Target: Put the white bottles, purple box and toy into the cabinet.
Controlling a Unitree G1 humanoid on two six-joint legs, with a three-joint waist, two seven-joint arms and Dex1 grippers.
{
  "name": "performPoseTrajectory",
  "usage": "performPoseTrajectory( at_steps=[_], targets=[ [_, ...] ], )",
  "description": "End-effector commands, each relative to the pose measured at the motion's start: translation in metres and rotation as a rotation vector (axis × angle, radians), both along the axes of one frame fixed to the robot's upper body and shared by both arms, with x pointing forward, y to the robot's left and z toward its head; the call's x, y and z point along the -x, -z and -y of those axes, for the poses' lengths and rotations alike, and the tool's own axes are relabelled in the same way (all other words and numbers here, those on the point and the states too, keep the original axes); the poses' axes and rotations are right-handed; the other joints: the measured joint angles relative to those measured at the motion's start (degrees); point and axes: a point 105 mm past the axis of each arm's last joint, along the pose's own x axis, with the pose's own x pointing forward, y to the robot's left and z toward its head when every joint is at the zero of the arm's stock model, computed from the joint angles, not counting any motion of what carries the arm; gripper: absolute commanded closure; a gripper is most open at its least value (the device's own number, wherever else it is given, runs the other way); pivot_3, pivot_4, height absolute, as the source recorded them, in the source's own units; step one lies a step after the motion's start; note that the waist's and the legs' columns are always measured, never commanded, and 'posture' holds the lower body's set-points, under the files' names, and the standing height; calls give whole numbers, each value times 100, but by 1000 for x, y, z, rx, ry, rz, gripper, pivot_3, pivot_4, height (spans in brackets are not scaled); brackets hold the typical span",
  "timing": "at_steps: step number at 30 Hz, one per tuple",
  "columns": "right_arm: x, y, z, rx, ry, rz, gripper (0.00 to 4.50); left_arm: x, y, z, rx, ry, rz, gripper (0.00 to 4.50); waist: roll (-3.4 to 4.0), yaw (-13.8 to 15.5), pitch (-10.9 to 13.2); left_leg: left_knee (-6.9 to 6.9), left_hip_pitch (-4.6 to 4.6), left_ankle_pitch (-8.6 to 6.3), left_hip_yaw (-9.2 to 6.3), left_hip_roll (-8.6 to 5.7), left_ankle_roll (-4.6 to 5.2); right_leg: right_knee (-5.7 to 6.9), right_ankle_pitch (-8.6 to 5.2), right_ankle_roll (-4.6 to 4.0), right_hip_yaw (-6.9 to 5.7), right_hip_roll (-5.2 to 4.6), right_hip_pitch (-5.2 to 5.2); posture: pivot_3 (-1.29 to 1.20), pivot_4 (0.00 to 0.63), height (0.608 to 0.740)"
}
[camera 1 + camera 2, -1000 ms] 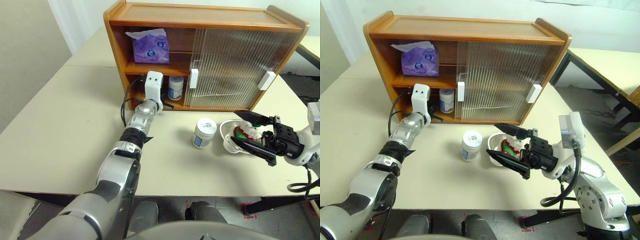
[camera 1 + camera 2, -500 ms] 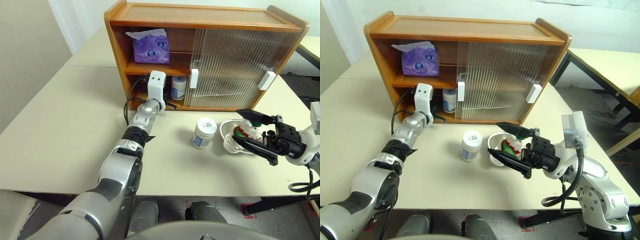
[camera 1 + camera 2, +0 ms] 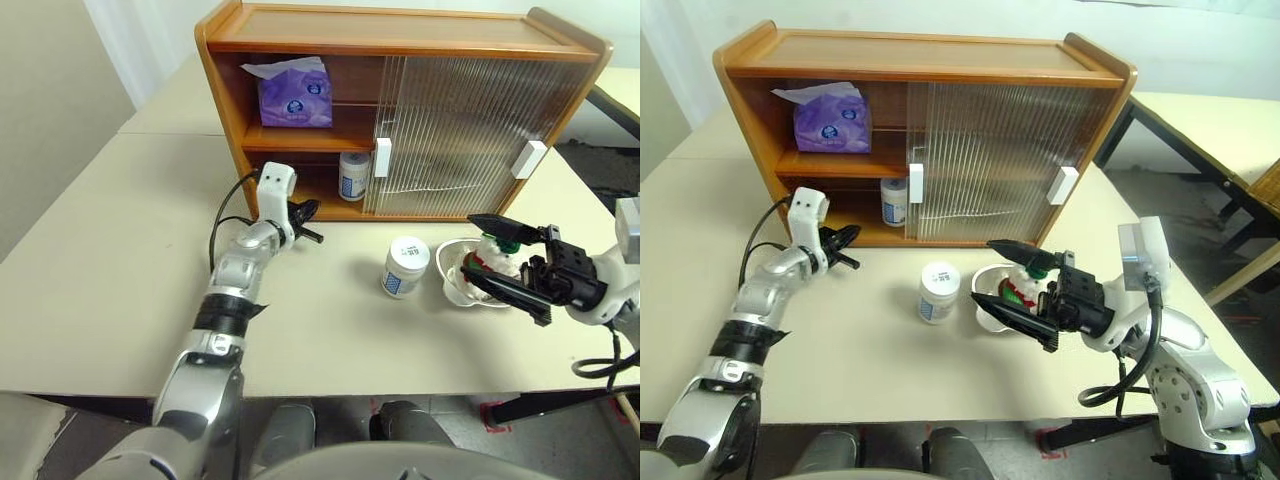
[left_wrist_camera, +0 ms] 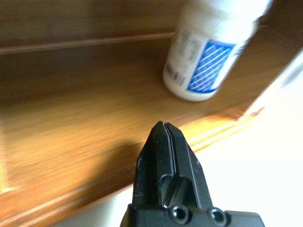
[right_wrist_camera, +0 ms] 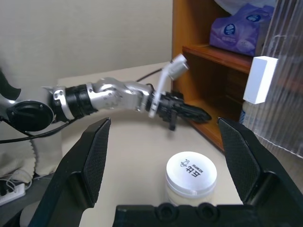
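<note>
Left jaws shut tight, holding nothing, just outside the open left side of the cabinet. Right jaws wide open, holding nothing, near the toy in the bowl on the right of the worktop.

Purple box already on the top shelf, far left. One white bottle on the bottom shelf, right beside the door. Other white bottle out on the worktop, just left of the bowl.

Could go wrong:
- Might pinch the bowl rim along with the toy, because of how deep the toy sits.
- Might push the bowl into the bottle beside it and tip it over.
- Might knock over the bottle on the shelf when putting in the next thing, even with plenty of room left of it.
- Might catch the black cable on the left arm against the cabinet edge.

Hard to see:
- Only blurry shapes behind the ribbed doors, so no telling what is in there.
- Toy partly hidden by the right jaws and the bowl.
- Top of the shelf bottle cut off and blurry in the left wrist view.
</note>
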Motion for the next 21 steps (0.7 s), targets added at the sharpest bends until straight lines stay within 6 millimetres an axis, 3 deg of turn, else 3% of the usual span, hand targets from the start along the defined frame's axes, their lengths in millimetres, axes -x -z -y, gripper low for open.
performPoseTrajectory(
  at_steps=[1,3,6,13,21],
  targets=[
    [-1,2,0,1,-11,-15,0,20,-6,8,51,213,8,4086,1,29,0,-1,2,-1,-1,0,0,0,1,-4,0,0,0,72,15,740],
    [0,4,0,2,-19,-23,0,32,-8,11,58,336,17,3580,2,47,-1,-3,4,-11,-8,5,-5,2,3,-15,1,-1,-2,70,17,740],
    [1,4,0,3,-26,-26,0,47,-8,14,-4,516,45,2484,2,79,-1,-1,-2,-26,-25,9,-14,8,24,-61,-1,-1,-14,68,17,740],
    [5,5,6,42,-12,-42,0,69,1,24,-88,795,50,47,10,91,-7,1,-39,-30,-46,15,-23,12,27,-73,-6,0,-46,47,14,740],
    [10,10,12,85,5,-54,0,81,19,42,-153,938,28,19,18,71,-15,6,-84,-26,-54,20,-21,18,13,-43,-4,-1,-92,24,11,740]
  ],
)
